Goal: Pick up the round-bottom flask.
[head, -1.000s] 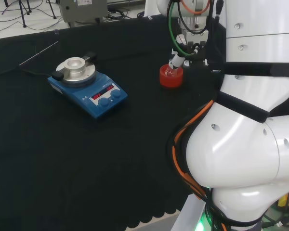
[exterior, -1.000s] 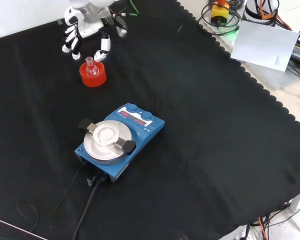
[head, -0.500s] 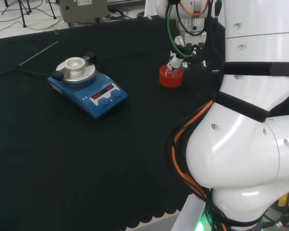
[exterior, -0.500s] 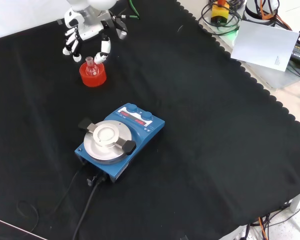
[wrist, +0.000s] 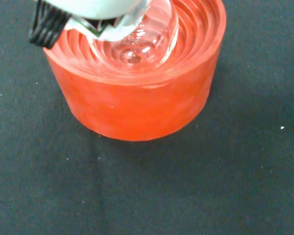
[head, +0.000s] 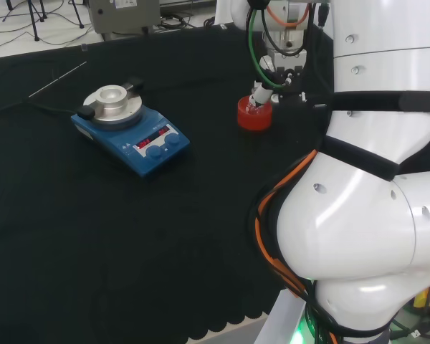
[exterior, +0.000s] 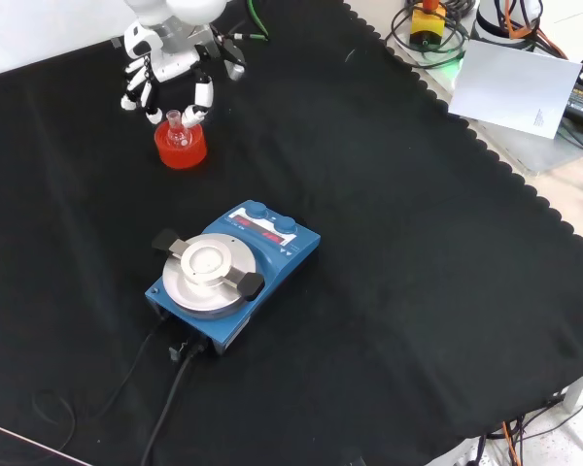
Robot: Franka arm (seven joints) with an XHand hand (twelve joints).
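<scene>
Hand (exterior: 165,63), front view, upper left of frame: fingers spread either side of the flask neck, one fingertip (exterior: 192,114) just beside the neck on its right; whether any finger touches the glass I cannot tell. Nothing gripped. Round-bottom flask (exterior: 177,131) sits in the red ribbed stand (exterior: 182,149) directly under the hand. Below, centre-left, the blue stirrer plate (exterior: 231,275) with round metal top; black cable runs off toward the lower left. White sheet (exterior: 517,87) at upper right, off the black cloth (exterior: 418,291); its print too small to read.

Head view: hand at upper centre, one finger (head: 259,93) reaching down to the stand. Stirrer plate left of centre; red display unreadable.

Wrist view: flask seated in the stand's ribbed hollow, a blurred white part of the hand partly covering it.
</scene>
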